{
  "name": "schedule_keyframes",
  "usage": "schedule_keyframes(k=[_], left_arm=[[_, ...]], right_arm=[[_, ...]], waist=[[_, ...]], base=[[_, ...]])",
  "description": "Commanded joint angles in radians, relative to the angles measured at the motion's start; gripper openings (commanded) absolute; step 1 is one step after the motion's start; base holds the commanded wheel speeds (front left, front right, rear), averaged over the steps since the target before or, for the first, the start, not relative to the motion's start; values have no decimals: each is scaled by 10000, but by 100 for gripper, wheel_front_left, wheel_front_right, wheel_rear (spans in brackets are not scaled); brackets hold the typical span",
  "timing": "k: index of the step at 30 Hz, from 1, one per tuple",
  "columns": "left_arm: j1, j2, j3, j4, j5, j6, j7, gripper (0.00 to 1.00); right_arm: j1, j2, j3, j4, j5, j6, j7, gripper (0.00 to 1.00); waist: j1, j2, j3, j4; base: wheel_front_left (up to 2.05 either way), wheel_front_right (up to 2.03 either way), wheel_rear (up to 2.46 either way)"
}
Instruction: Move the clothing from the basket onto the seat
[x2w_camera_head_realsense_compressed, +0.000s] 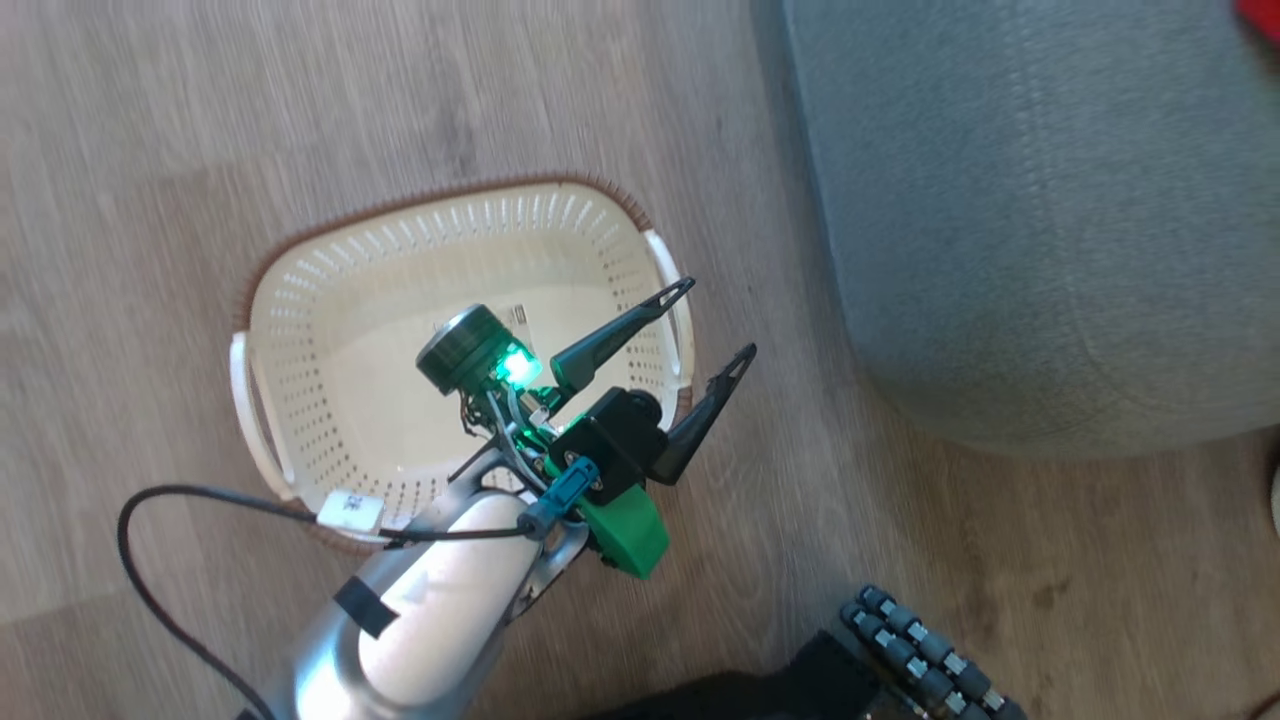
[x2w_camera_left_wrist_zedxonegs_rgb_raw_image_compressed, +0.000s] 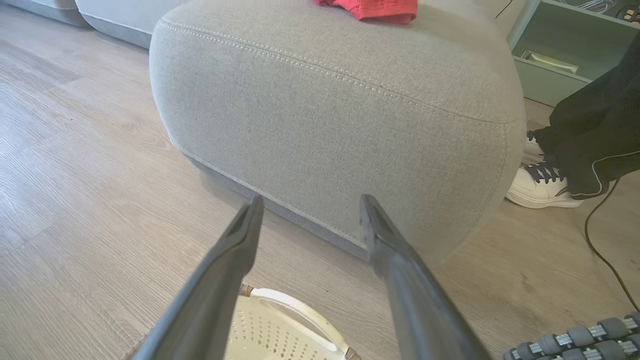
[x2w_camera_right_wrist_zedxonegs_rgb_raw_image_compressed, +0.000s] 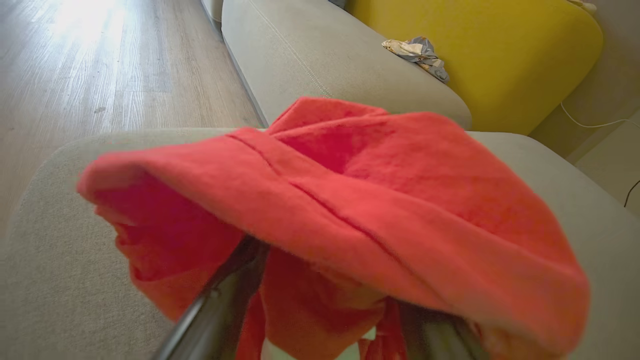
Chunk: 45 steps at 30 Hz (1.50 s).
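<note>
The cream basket (x2w_camera_head_realsense_compressed: 330, 270) stands on the wood floor with nothing in it but its label sticker; its rim (x2w_camera_left_wrist_zedxonegs_rgb_raw_image_compressed: 285, 320) also sits low in the left wrist view. My left gripper (x2w_camera_head_realsense_compressed: 719, 318) hangs open over the basket's right handle, its fingers pointing at the grey seat (x2w_camera_left_wrist_zedxonegs_rgb_raw_image_compressed: 325, 110). Red clothing (x2w_camera_right_wrist_zedxonegs_rgb_raw_image_compressed: 375, 190) is draped over my right gripper (x2w_camera_right_wrist_zedxonegs_rgb_raw_image_compressed: 320, 260) above the seat (x2w_camera_right_wrist_zedxonegs_rgb_raw_image_compressed: 45, 260). The right fingers (x2w_camera_right_wrist_zedxonegs_rgb_raw_image_compressed: 215, 300) stand wide apart, their tips hidden under the fabric. Red fabric (x2w_camera_left_wrist_zedxonegs_rgb_raw_image_compressed: 380, 7) lies on top of the seat, and a red corner (x2w_camera_head_realsense_compressed: 1258, 18) shows at the head view's top right.
A person's white shoe (x2w_camera_left_wrist_zedxonegs_rgb_raw_image_compressed: 542, 182) and black trouser leg (x2w_camera_left_wrist_zedxonegs_rgb_raw_image_compressed: 600, 120) stand right of the seat, by a green shelf (x2w_camera_left_wrist_zedxonegs_rgb_raw_image_compressed: 565, 55). A yellow cushion (x2w_camera_right_wrist_zedxonegs_rgb_raw_image_compressed: 490, 55) with a crumpled patterned cloth (x2w_camera_right_wrist_zedxonegs_rgb_raw_image_compressed: 417, 52) lies behind. My base's rollers (x2w_camera_head_realsense_compressed: 920, 650) sit below the seat.
</note>
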Motion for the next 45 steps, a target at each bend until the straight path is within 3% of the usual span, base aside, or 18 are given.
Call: schedule_keyframes(k=[1, 13, 20, 35, 41, 45], left_arm=[[146, -105, 160, -232, -67, 35, -51, 100], [1050, -422, 392, -213, -404, 86, -51, 100], [1553, -563, 814, -371, -528, 198, -51, 100], [2766, -701, 2037, -1016, -898, 522, -51, 100], [3086, -714, 2652, -1385, -1032, 657, -51, 100], [3301, -716, 3238, -1600, -1243, 999, -51, 100]], right_arm=[[351, -136, 213, -142, -125, -2, -63, 100], [1083, 348, 1600, 657, -253, -2, 121, 100], [1807, 693, 2262, -16, 314, -2, -34, 100], [5476, 392, 2688, -5572, 2304, -2, -61, 100], [7096, 501, 2542, -7916, 2311, -2, -61, 100], [8033, 847, 2341, -9089, 2147, -2, -62, 100]], waist=[[0, 0, -400, -87], [0, 0, -2516, -505], [0, 0, -3556, -550], [0, 0, -5366, 211], [0, 0, -5627, 728], [0, 0, -5780, 1056]], base=[[0, 0, 0], [0, 0, 0], [0, 0, 0], [0, 0, 0], [0, 0, 0], [0, 0, 0]])
